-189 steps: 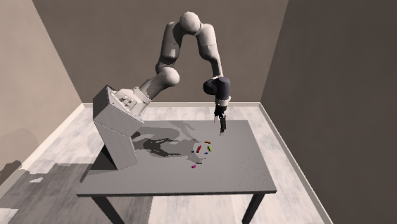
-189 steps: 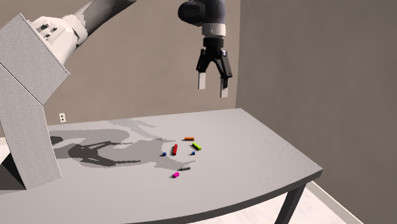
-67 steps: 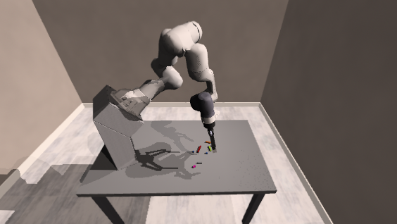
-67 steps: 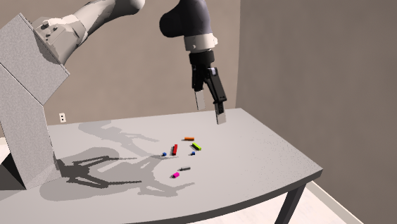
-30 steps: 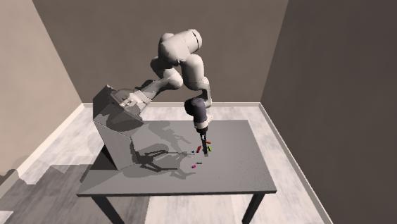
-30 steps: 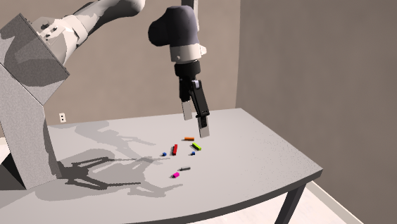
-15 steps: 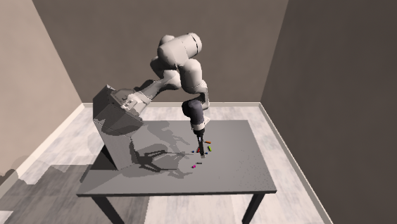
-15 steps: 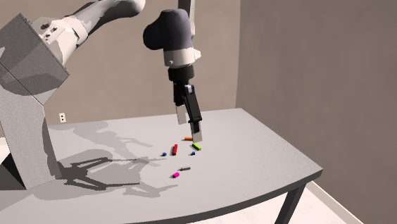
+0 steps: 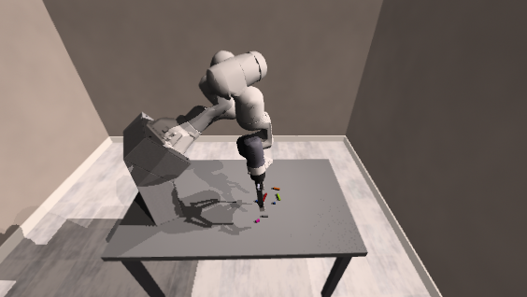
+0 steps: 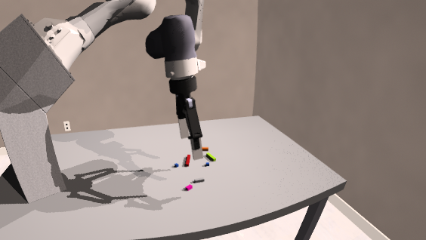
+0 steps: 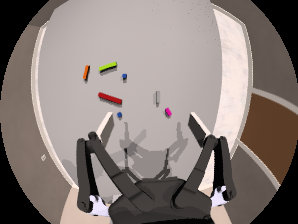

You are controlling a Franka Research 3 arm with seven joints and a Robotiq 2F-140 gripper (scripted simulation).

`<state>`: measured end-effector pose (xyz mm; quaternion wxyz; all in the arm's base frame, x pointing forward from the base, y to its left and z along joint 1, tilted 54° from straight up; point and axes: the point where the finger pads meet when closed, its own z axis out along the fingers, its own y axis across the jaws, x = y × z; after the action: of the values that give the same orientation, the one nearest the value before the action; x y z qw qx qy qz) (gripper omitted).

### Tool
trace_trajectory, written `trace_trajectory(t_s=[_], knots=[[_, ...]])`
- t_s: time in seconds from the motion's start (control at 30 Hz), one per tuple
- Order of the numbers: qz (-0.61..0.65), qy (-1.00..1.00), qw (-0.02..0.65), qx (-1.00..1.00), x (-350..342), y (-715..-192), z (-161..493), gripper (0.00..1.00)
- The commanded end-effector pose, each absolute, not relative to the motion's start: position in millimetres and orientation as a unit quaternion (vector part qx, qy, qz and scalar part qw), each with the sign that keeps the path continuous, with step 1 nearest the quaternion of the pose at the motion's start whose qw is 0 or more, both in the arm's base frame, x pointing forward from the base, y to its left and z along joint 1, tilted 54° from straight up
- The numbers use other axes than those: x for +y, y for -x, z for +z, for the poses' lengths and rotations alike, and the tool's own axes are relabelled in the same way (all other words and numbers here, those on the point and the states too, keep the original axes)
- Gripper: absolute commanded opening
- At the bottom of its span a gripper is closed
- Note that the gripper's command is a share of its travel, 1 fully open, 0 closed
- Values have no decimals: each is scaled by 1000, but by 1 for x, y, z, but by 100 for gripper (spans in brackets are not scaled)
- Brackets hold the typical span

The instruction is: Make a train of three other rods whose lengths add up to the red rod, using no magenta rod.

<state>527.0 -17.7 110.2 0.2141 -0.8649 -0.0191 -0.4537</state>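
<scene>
While the red rod is partly covered by the pincer from the top, on the table it is shown whole from the wrist, the pincer spread wide, nothing gripped.

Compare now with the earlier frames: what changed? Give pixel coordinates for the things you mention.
The claw (image 9: 261, 205) (image 10: 190, 147) (image 11: 152, 119) came down toward the table (image 9: 322, 233) (image 10: 264, 211) (image 11: 190, 55) and shifted toward the arm's base side, its wrist turned. Nothing was taken hold of or let go; it stayed open. The red rod (image 9: 264, 197) (image 10: 187, 160) (image 11: 110, 98) and the other rods look unmoved.
</scene>
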Motion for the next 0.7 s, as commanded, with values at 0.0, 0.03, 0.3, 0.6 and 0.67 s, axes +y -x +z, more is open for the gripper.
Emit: trace_trajectory(t_s=[0.0, 0.03, 0.3, 0.6, 0.67], knots=[[-451, 867, 210, -26, -9, -520, 93, 100], [-451, 867, 210, -26, -9, -520, 93, 100], [-444, 870, 213, -27, -1, -512, 77, 100], [-436, 873, 215, -28, 7, -504, 62, 100], [-430, 876, 216, -29, 14, -496, 49, 100]])
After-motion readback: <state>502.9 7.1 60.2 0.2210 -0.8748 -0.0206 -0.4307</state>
